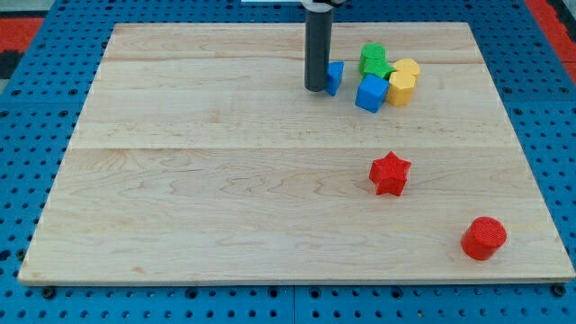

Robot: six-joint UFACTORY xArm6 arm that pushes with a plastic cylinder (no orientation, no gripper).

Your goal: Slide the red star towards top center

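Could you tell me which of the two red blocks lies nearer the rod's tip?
The red star, mid-board toward the view's right. The red cylinder sits farther off, near the bottom right corner. My tip is near top centre.

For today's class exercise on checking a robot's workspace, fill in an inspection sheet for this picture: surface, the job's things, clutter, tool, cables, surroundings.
Surface: pale wooden board, flat, made of joined planks.
Job's things: red star, right of centre, standing apart from every other block.
Clutter: red cylinder near the bottom right; at the top, a cluster of a small blue block, a blue cube, two green blocks and two yellow blocks.
Tool: my tip rests at the small blue block's left side, far from the red star.
Cables: nothing seen.
Surroundings: blue perforated base around the board.
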